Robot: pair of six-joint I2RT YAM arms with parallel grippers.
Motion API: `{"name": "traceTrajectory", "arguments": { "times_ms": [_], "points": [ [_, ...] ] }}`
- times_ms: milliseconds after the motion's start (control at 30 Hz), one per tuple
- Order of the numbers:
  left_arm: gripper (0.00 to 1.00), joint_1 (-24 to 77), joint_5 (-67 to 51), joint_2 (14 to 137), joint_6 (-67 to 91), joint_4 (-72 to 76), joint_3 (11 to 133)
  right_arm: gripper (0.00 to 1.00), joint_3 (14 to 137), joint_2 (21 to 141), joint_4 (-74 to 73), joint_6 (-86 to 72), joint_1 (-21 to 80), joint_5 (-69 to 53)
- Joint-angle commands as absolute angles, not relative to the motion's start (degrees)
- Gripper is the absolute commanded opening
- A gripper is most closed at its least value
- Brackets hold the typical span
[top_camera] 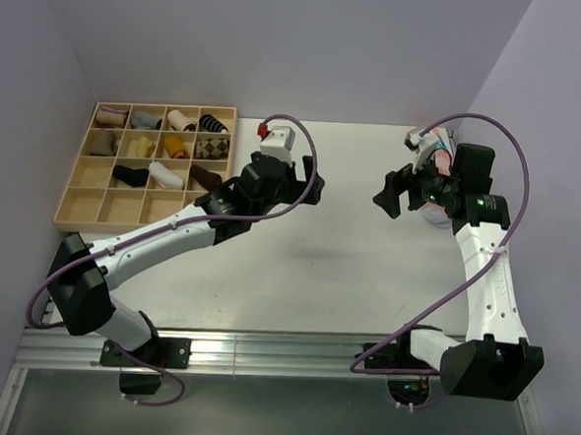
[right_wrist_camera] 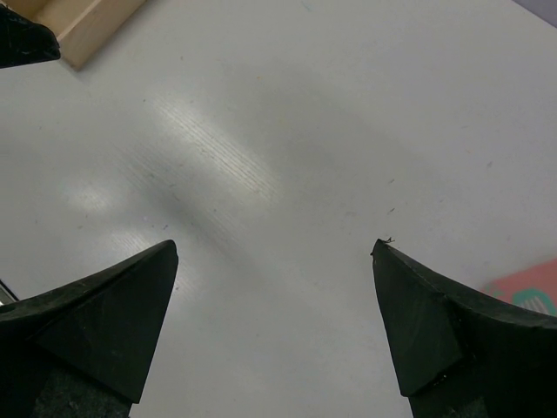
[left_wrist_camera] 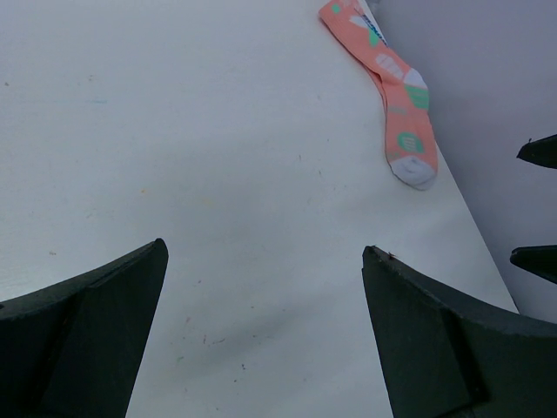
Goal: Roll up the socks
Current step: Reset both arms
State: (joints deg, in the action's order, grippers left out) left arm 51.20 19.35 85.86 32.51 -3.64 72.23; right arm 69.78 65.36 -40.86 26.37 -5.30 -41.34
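Both arms hover above the bare middle of the white table [top_camera: 347, 260]. The left gripper [left_wrist_camera: 264, 249] and right gripper [right_wrist_camera: 274, 247] are each spread to full width and carry nothing. No flat black sock is in view. A stubby black bundle [top_camera: 130, 175], likely the socks already rolled, sits stowed in a third-row compartment of the wooden tray [top_camera: 93, 223] at ten o'clock. A coral spotted sock [left_wrist_camera: 402, 113] lies untouched at three o'clock, near the right gripper.

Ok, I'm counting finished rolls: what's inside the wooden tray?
Sock rolls fill the two far rows of the wooden tray, three more in the third. The near row looks bare; the left arm covers its right corner.
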Motion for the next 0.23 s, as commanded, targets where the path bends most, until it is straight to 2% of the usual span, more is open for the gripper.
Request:
{"name": "traceTrajectory", "arguments": {
  "times_ms": [0, 200],
  "points": [
    [0.99, 51.59, 18.46, 84.2, 31.11, -1.32, 73.3, 1.0, 69.17, 64.34, -38.5, 25.58, -5.71, -42.28],
    [1.0, 51.59, 18.11, 84.73, 30.76, -1.84, 74.0, 1.0, 68.91, 63.9, -38.15, 25.31, -6.06, -43.24]
  ]
}}
